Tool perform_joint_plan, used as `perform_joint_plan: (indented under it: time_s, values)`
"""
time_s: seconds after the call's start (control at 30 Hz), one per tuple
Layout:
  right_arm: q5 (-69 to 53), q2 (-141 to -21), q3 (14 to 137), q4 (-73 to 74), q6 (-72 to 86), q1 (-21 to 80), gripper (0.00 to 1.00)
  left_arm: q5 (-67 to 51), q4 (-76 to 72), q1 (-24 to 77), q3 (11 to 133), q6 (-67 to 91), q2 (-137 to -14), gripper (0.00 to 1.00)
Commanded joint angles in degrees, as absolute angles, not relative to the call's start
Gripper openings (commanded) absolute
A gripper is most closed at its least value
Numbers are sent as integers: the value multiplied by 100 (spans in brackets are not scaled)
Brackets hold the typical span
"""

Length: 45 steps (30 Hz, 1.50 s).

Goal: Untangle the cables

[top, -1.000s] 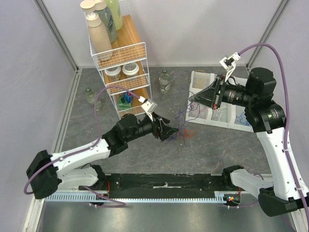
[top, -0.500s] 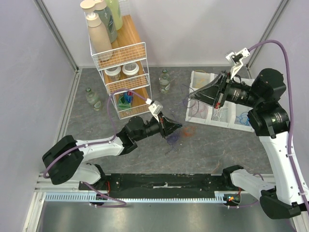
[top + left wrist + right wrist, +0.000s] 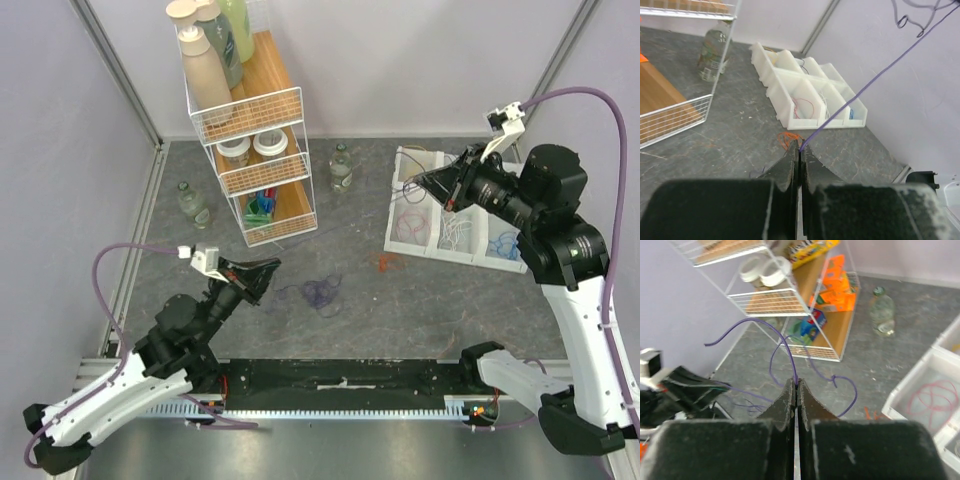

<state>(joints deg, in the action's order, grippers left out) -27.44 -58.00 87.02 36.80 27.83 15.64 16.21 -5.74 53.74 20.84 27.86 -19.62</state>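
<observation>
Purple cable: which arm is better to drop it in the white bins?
Right, probably. The right gripper pinches the cable over the bins; the left gripper pinches it too, but far from them.

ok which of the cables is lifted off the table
The purple cable, pinched in the left fingers and running taut upward. The orange-red one lies loose on the table, and the pink-red one sits coiled in a white bin.

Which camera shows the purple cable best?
The right wrist view: the purple cable curls in clear loops up from the shut right gripper. The left wrist view shows one taut stretch leaving the shut left gripper; the top view, only a faint tangle.
</observation>
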Motion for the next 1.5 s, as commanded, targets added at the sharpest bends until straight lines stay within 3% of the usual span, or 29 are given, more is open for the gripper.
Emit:
perform_joint_plan:
  time_s: [0.0,0.13,0.4,0.47,0.6,0.73,0.83,1.03,1.47]
  values:
    - [-1180,-5695,8465,3805,2593,1573,0,2689,1413,5361,2249,2742,-1004,2]
    - [-1186,-5704,8008,3806,2593,1573,0,2786,1696,5379,2539,2567,-668,2]
    - [-2820,-5661,5997,3103,3129,1643,5,2119,1459,5361,3163,2277,-1414,2]
    - [-2856,-5590,5556,3094,3112,1775,11,2031,1389,5370,3321,2198,-1546,2]
    - [-2927,-5572,5019,3278,2892,2065,36,1986,1362,5370,3656,1961,-1652,2]
    - [-2664,-5546,4790,3349,2707,2101,55,1960,1406,5362,3963,1828,-1758,2]
    - [-2663,-5712,4667,3235,2646,2275,60,1794,1450,5370,4113,1907,-1828,2]
    - [-2549,-5687,4465,1849,2724,3602,72,1301,1599,5370,4569,2118,-2258,2]
    - [-1776,-6284,5282,-676,2751,5756,81,1407,2136,5370,6336,2619,-3734,2]
